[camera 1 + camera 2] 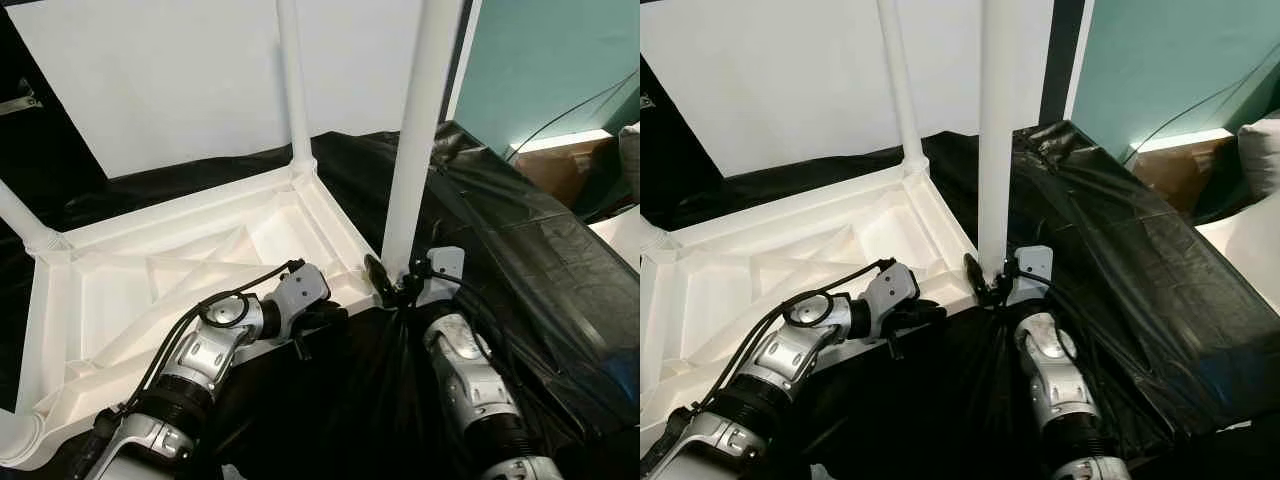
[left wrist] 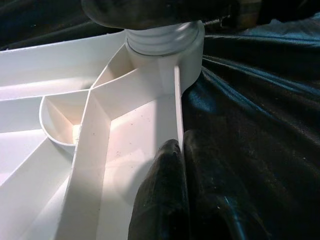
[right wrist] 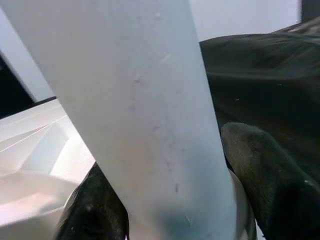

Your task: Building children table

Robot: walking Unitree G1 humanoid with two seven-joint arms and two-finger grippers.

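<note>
From the head cameras, a white plastic table top (image 1: pixel 180 270) lay upside down on black sheeting (image 1: pixel 520 260), its ribbed underside facing up. White legs stood up from its corners: one at the far corner (image 1: pixel 292 80), and a thick one at the near right corner (image 1: pixel 420 140), rising out of frame. A stub of another leg (image 1: pixel 20 215) angled out at the left corner. The left gripper (image 1: pixel 325 320) reached across the near edge of the table top, its silver arm bent over the rim, fingers down at the edge close to the base of the near leg. The right gripper (image 1: pixel 395 280) sat right at the foot of that near leg, a black finger showing on each side of it. Behind stood a white wall (image 1: pixel 180 70) and a teal wall (image 1: pixel 540 60), with a cardboard box (image 1: pixel 560 165) at the right.

In the left wrist view, the two black fingers (image 2: pixel 165 195) lay pressed close together along the table top's outer rim (image 2: pixel 177 110), one inside the wall and one outside, pinching it. The ribbed socket (image 2: pixel 162 42) of the leg sat just ahead.

In the right wrist view, the white leg (image 3: pixel 140 110) stood between the two black fingers (image 3: pixel 265 175), which were spread around its base and touching it on both sides, just above the socket.
</note>
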